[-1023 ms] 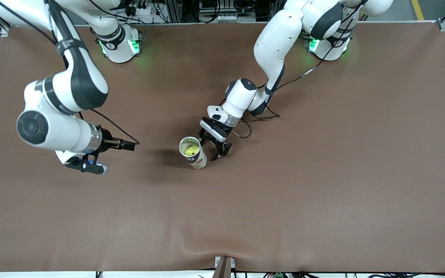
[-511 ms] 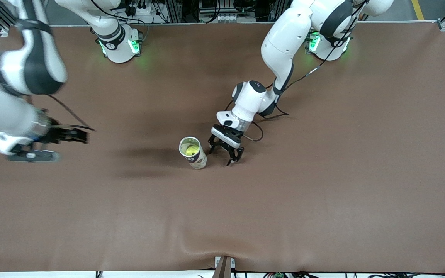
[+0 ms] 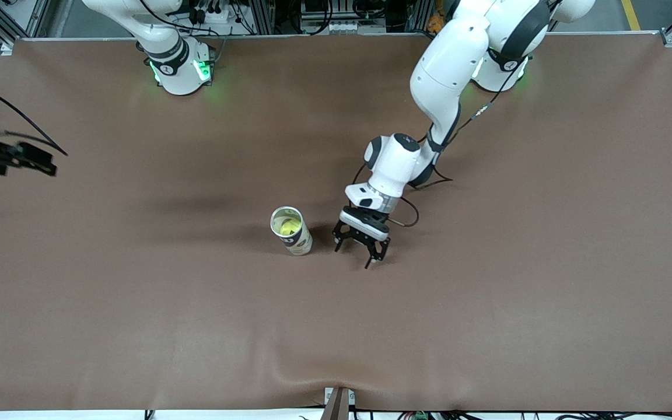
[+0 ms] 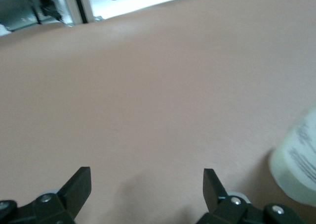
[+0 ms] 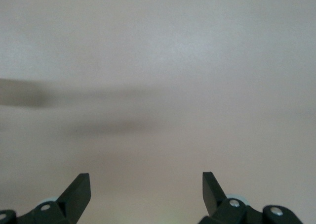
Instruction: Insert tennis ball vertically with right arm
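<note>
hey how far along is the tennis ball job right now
It looks done: the tennis ball sits inside the upright can. Nothing is in hand: the left gripper is open beside the can, and the right gripper, at the table's right-arm end, is open. Nothing visible is left.

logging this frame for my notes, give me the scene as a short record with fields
container: upright tube can, open top, mid-table
contents: yellow-green tennis ball inside the can
left gripper: open, empty, low over the table beside the can, toward the left arm's end
right gripper: open, empty, at the right arm's end of the table, away from the can
surface: brown table cover
</note>
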Motion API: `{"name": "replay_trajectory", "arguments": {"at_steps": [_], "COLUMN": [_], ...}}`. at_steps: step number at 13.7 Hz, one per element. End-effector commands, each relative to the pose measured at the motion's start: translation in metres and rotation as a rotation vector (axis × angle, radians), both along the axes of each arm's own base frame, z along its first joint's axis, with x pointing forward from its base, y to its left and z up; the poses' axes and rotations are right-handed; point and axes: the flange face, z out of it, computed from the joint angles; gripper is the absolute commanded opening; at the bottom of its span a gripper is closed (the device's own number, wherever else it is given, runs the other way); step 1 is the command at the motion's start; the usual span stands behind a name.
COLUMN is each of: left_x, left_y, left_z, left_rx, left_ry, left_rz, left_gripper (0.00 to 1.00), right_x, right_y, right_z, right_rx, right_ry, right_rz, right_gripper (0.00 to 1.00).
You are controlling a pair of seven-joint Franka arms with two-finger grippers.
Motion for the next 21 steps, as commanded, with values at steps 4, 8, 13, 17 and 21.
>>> {"name": "replay_trajectory", "arguments": {"at_steps": [4, 8, 13, 17, 21], "left_x": [0.061, 0.092, 0.126, 0.144, 0.158], "left_y": [0.026, 0.047, 0.080, 0.114, 0.149], "left_z": [0.045, 0.075, 0.130, 0.185, 0.233], "left_rx": [-0.060, -0.069, -0.069, -0.020, 0.117], "left_ry": [-0.035, -0.015, 0.085, 0.173, 0.250], "left_rz": [0.055, 0.047, 0.001, -0.070, -0.138], "left_gripper": [1.00, 1.00, 1.00, 1.00, 1.00], "right_x": [-0.033, -0.032, -0.026, -0.019, -0.024], "right_y": [-0.012, -0.002, 0.009, 0.011, 0.027], "right_z": [0.034, 0.028, 0.027, 0.035, 0.056], "right_rx": [0.015, 0.093, 0.077, 0.070, 0.054], "right_ry": [0.004, 0.010, -0.003, -0.030, -0.046], "right_rz": [0.028, 0.022, 0.056, 0.051, 0.078], "right_gripper": [1.00, 1.00, 1.00, 1.00, 1.00]}}
